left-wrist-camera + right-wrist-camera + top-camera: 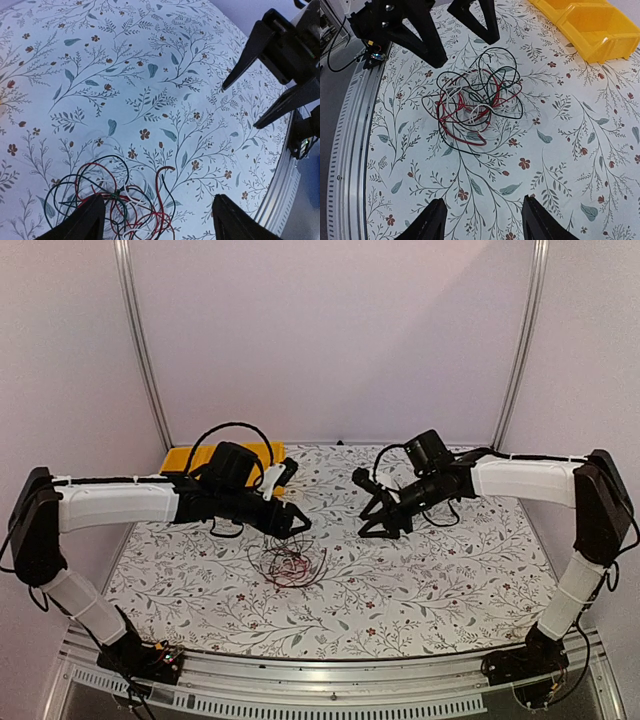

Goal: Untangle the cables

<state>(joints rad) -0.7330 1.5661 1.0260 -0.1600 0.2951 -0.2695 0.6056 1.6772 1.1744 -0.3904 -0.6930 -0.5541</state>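
Observation:
The cables (288,564) lie as one tangled heap of thin red, black, white and green wires on the flowered tablecloth, near the table's middle. The heap shows in the left wrist view (117,202) and in the right wrist view (477,100). My left gripper (300,524) is open and empty, hovering just above the heap's far side, its fingers (85,220) straddling part of it in its own view. My right gripper (380,523) is open and empty, hovering to the right of the heap and apart from it. Nothing is held.
A yellow bin (195,457) stands at the table's back left, behind the left arm, and also shows in the right wrist view (592,27). The metal front rail (330,675) runs along the table's near edge.

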